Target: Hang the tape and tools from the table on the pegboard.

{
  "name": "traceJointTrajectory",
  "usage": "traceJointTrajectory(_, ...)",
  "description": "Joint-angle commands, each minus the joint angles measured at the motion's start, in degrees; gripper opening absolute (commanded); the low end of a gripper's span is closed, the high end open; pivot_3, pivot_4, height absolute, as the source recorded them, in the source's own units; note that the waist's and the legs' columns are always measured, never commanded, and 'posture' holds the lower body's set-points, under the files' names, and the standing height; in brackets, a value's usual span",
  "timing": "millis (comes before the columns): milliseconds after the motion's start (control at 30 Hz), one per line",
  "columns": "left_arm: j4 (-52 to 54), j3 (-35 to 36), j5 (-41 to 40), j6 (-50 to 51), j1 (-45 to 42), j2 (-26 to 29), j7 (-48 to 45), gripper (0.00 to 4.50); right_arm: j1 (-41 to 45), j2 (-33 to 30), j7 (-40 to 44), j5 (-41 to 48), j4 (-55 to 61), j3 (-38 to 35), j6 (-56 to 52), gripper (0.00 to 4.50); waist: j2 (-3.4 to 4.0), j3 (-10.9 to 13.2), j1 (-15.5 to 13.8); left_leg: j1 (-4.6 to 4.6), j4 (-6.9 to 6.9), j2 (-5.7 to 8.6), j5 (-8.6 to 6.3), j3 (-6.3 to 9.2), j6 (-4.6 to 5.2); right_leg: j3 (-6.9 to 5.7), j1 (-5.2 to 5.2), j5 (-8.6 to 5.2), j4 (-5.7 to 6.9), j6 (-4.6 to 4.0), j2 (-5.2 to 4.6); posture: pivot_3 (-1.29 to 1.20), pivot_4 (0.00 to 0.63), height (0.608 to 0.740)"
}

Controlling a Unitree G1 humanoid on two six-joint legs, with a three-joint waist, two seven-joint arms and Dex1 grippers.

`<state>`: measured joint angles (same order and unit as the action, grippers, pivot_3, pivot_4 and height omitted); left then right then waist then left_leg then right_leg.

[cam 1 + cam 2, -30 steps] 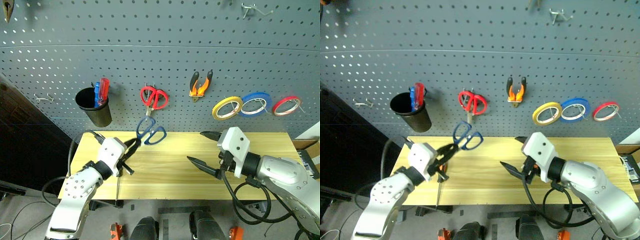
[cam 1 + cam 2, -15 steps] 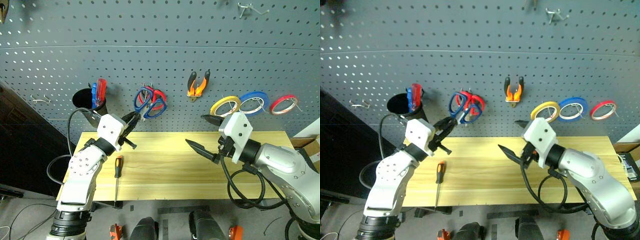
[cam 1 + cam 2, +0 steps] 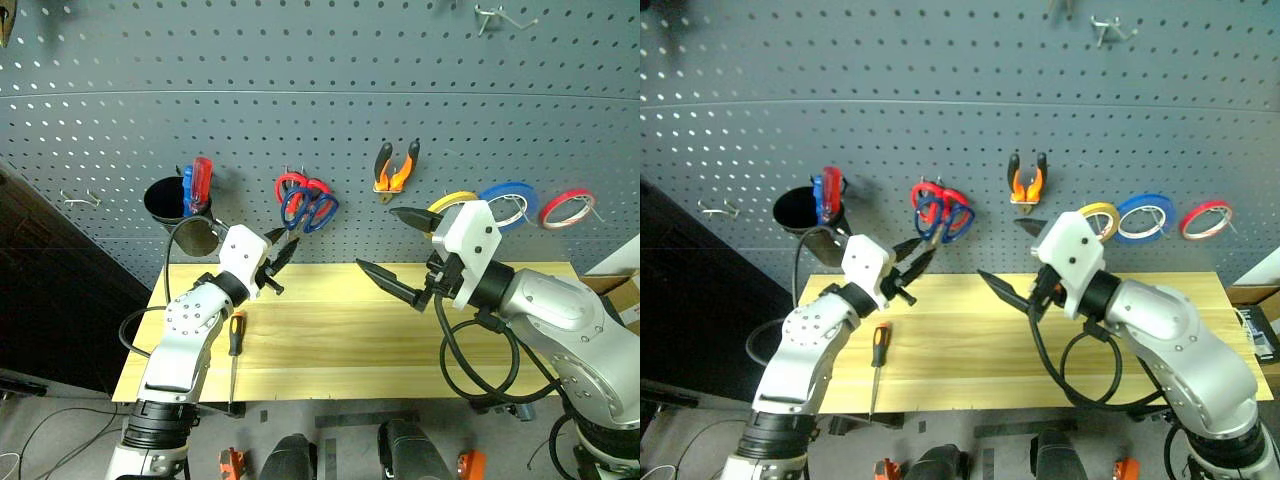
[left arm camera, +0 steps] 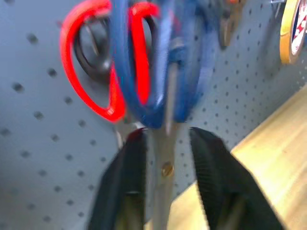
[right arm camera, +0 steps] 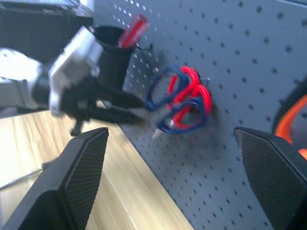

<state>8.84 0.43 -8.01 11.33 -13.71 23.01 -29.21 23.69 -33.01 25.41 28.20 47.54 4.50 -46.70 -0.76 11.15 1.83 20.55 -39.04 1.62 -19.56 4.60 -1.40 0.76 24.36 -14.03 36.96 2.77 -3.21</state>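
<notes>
The blue-handled scissors [image 3: 310, 208] hang on the grey pegboard [image 3: 300, 100], overlapping a red pair. My left gripper [image 3: 286, 250] is just below them, open, its fingers [image 4: 211, 167] standing apart on either side of the steel blades [image 4: 165, 158]. The orange-and-black screwdriver [image 3: 235, 340] lies on the pale wood table [image 3: 330, 350] near its left end. My right gripper [image 3: 376, 240] hovers wide open and empty over the table's middle. The yellow tape [image 3: 452, 202] hangs on the board, partly hidden behind that hand. Orange-and-black pliers [image 3: 397, 168] hang above.
A black cup [image 3: 180, 205] holding red and blue screwdrivers hangs left of the red scissors [image 3: 293, 184]. Blue tape [image 3: 510, 200] and red tape [image 3: 568, 207] hang at the right. Bare hooks [image 3: 85, 198] sit at far left and at top right.
My left gripper lifted the blue scissors from above the table to the hook with the red pair, then parted its fingers. The right gripper rose a little, still open.
</notes>
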Motion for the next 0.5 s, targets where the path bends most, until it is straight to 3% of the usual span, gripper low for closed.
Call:
traceJointTrajectory(33, 5.83, 2.07, -2.89, 6.58, 4.80, 0.71, 0.55, 2.80, -1.31, 0.14, -0.26, -0.43, 1.77, 1.57, 0.27, 4.50, 0.00, 0.00, 0.11, 0.00, 0.00, -0.01, 0.00, 0.00, 0.00, 0.00, 0.01, 0.00, 0.00, 0.00, 0.00, -0.05, 0.187, 0.740)
traceJointTrajectory(67, 6.42, 3.56, -3.40, 8.23, 8.28, 1.57, 0.46, 3.06, -2.49, -0.17, -0.58, -1.05, 1.50, 2.49, -0.17, 4.50, 0.00, -0.01, 0.14, 0.00, 0.02, -0.02, 0.00, 0.00, 0.00, 0.02, 0.02, 0.00, -0.01, 0.00, 0.00, -0.04, 0.189, 0.740)
traceJointTrajectory(233, 8.36, 7.82, -4.68, 17.54, 16.52, 4.42, 1.96, 3.06, -4.43, -1.18, -1.10, -2.14, 1.62, 5.62, -3.05, 4.50, 0.01, 0.00, -0.05, 0.01, 0.04, -0.09, -0.01, 0.01, -0.01, 0.05, 0.09, 0.00, 0.04, -0.01, -0.05, -0.01, 0.196, 0.740)
traceJointTrajectory(400, 4.47, 12.28, -4.04, 33.73, 18.24, 6.71, 6.96, 3.06, -4.14, -0.39, -2.66, -1.60, -0.98, 7.88, -11.63, 4.50, -0.03, -0.01, -0.50, -0.24, -0.01, -0.02, -0.09, 0.16, 0.20, -0.11, -0.26, 0.00, 0.08, -0.02, 0.04, 0.01, 0.207, 0.740)
traceJointTrajectory(500, 2.77, 11.92, -3.96, 38.39, 16.52, 6.56, 8.53, 3.06, -2.99, 0.24, -1.89, -0.77, -1.11, 8.23, -13.57, 4.50, -0.02, -0.01, -0.54, -0.25, -0.01, 0.01, -0.09, 0.16, 0.19, -0.10, -0.23, 0.00, 0.11, -0.02, 0.05, 0.02, 0.212, 0.740)
